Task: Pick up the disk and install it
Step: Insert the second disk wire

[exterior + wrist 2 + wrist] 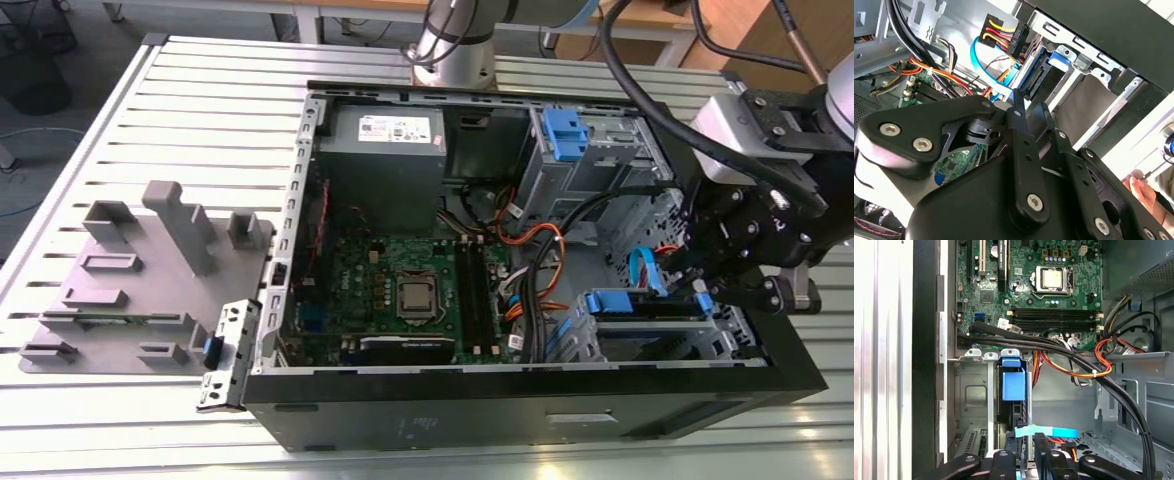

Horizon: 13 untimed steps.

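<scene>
On the slatted metal table (160, 90), the blue-railed disk (625, 303) sits inside the computer case (534, 412); the claw (1025, 455) grip is unclear.

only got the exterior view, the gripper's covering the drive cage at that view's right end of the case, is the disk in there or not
Observer: In the first wrist view the disk sits in a cage slot, its blue rail tab just ahead of the gripper.
Operator: anything in the way
Observer: A light blue flat cable lies across the slot, between that tab and the gripper.
Operator: power plugged in
Observer: Cannot tell; the second wrist view shows a connector with yellow, red and black wires close by the cage.
</scene>
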{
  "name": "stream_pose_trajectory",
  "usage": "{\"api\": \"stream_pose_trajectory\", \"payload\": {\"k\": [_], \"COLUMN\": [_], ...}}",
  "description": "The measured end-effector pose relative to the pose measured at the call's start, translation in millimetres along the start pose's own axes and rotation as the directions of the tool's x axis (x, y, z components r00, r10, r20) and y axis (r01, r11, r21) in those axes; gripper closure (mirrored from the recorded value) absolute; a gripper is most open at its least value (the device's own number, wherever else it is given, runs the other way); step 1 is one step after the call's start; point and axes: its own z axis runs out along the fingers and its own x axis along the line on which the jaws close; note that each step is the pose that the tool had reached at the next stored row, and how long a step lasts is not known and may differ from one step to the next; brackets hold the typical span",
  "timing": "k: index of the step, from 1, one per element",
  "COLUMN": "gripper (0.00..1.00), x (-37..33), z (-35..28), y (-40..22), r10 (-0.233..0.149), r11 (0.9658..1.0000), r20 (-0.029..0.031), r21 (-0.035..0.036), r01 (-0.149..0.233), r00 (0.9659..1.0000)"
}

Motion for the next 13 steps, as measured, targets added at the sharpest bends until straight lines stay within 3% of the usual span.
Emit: {"api": "stream_pose_trajectory", "payload": {"k": [8, 13], "gripper": [0.71, 0.71], "x": [0.0, -0.4], "z": [-0.2, -4.7], "y": [-0.2, -0.1], "r10": [0.000, 0.000], "r11": [1.0000, 1.0000], "r20": [0.0001, 0.0001], "r21": [0.0000, 0.0000], "r01": [0.000, 0.000], "r00": [1.0000, 1.0000]}}
